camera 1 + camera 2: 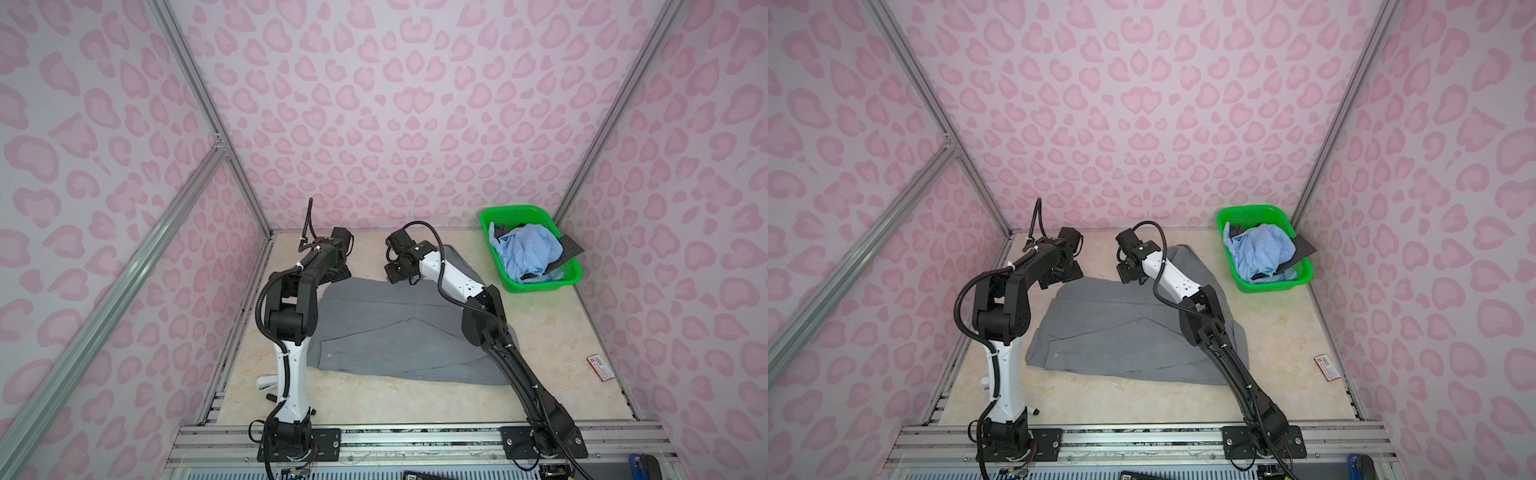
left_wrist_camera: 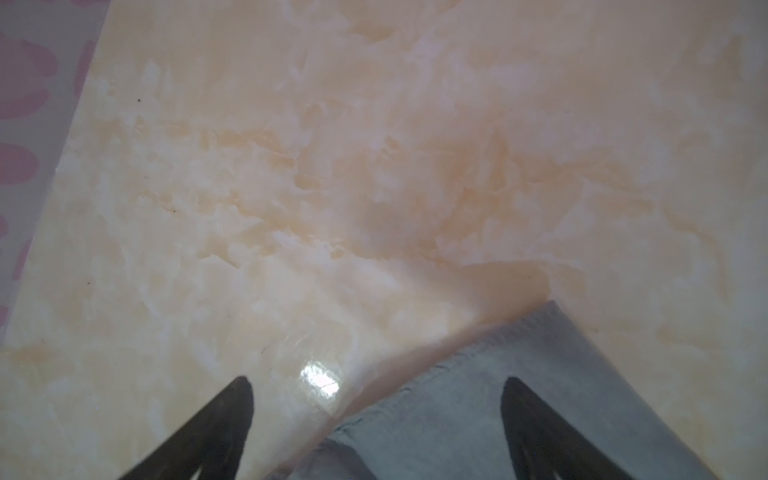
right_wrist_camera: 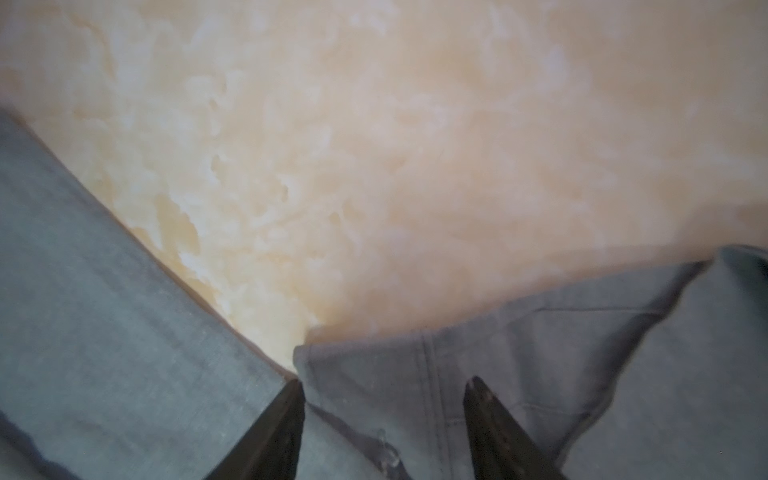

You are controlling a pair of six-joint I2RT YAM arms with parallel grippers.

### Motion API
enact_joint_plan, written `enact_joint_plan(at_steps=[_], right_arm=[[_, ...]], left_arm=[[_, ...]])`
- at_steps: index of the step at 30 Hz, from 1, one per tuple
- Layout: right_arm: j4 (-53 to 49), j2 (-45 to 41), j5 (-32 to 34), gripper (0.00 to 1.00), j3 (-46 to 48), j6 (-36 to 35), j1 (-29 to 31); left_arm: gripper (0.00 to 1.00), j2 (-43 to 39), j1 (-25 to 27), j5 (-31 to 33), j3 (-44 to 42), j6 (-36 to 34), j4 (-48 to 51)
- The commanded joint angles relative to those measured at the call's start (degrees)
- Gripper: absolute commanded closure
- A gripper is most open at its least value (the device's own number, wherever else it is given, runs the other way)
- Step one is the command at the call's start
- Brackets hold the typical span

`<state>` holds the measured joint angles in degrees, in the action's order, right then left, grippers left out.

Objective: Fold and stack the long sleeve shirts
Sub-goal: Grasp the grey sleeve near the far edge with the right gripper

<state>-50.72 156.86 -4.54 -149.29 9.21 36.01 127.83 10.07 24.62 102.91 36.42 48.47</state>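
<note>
Left gripper (image 2: 376, 380) stands released, jaws wide, over the 11 o'clock corner of the grey shirt (image 1: 395, 328); right gripper (image 3: 385, 381) is parted, grasping nothing, above its 12 o'clock edge. The shirt lies spread mid-table. Judged step: taking the far edge; next, both grippers must pinch cloth and fold toward 6 o'clock.

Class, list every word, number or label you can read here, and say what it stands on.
No text reads clearly.
Red-and-white card on the table, right side: print too small to read.
Black item under the front rail: white marks, cut off and blurred.
</note>
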Motion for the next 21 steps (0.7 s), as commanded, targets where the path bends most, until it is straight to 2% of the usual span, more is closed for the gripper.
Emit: enact_joint_plan(at_steps=[1, 3, 5, 8, 11, 13, 16, 19, 21], right_arm=[[-0.9, 1.6, 0.5, 0.38, 0.3, -0.6, 0.2], [-1.1, 2.1, 1.3, 0.4, 0.2, -0.6, 0.1], [-1.1, 2.4, 1.5, 0.46, 0.2, -0.8, 0.1], [-0.6, 2.6, 1.0, 0.63, 0.1, -0.7, -0.1], [0.2, 2.5, -1.6, 0.85, -0.5, -0.2, -1.0], [1.1, 2.1, -4.2, 0.94, -1.1, -0.1, -1.5], [2.2, 0.9, -7.1, 1.0, -2.8, 0.0, -1.9], [3.9, -2.3, -8.5, 1.0, -3.2, -0.6, -1.9], [5.5, -5.2, -9.0, 1.0, -3.2, -0.9, -2.0]], left_arm=[[0.07, 1.2, 0.2, 0.2, 0.9, 0.0, 0.3], [0.07, 1.3, 0.2, 0.5, 0.7, 0.0, 0.2], [0.07, 0.8, 0.2, 0.7, 0.1, 0.3, -0.3], [0.07, -0.4, 0.3, 0.5, -1.1, 0.7, -1.4], [0.07, -0.7, 0.3, 0.0, -1.6, 0.4, -1.5], [0.07, -0.9, 0.3, 0.0, -2.2, 0.2, -1.8], [0.07, -1.6, 0.3, 0.1, -4.2, 0.3, -2.9], [0.08, -2.5, 0.3, 0.4, -5.9, 0.6, -4.0], [0.12, -3.5, 0.3, 0.7, -7.5, 0.8, -5.3]])
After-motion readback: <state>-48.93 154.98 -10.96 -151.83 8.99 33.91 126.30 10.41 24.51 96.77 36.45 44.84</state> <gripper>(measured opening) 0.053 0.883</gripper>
